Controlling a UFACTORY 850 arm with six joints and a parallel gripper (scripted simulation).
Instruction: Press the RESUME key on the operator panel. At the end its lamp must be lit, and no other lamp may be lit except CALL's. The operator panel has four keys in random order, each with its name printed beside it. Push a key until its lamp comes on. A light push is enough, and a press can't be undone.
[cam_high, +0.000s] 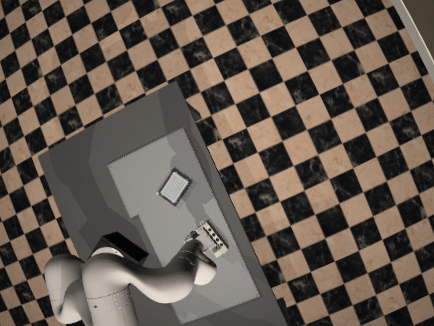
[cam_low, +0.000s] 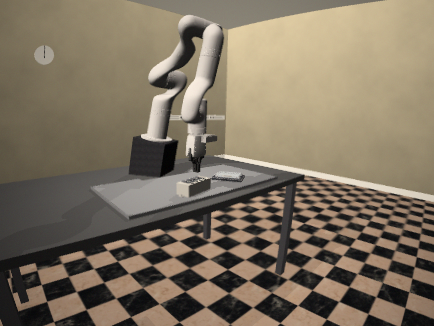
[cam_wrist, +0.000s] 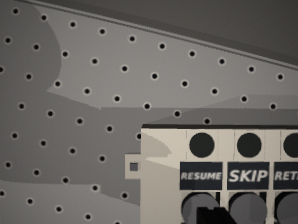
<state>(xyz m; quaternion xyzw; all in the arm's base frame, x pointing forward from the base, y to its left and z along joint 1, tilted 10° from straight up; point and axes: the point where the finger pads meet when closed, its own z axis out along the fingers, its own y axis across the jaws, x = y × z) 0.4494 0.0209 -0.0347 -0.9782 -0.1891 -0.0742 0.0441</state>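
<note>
Jaws (cam_low: 195, 162) fully pinched together, nothing between them, pointing straight down from my wrist. I'm hanging just above the operator panel (cam_low: 193, 186), a small cream box sitting on the grey perforated mat (cam_low: 150, 197) that covers part of the tabletop (cam_low: 45, 215).

Down through my wrist view, the panel fills the lower right corner. Its left end is in sight, with a small square tab sticking out from that edge. I read RESUME (cam_wrist: 200, 175) on the leftmost dark label, SKIP (cam_wrist: 248, 175) next to it, and the start of a third label cut off by the frame edge. Above each label sits a dark round lamp (cam_wrist: 202, 145), none of them glowing that I can see. Below the labels runs a row of grey round keys, and my dark fingertip (cam_wrist: 210, 215) pokes in at the bottom, right over the key (cam_wrist: 192, 207) under RESUME. Whether I'm touching it or just above it, I cannot tell.

From above, my white arm (cam_high: 150, 275) sweeps in from the black pedestal (cam_high: 125, 245) and ends at the panel's near end. A flat rectangular grid-topped pad (cam_high: 174, 187) lies further along the mat, well apart from the panel.
</note>
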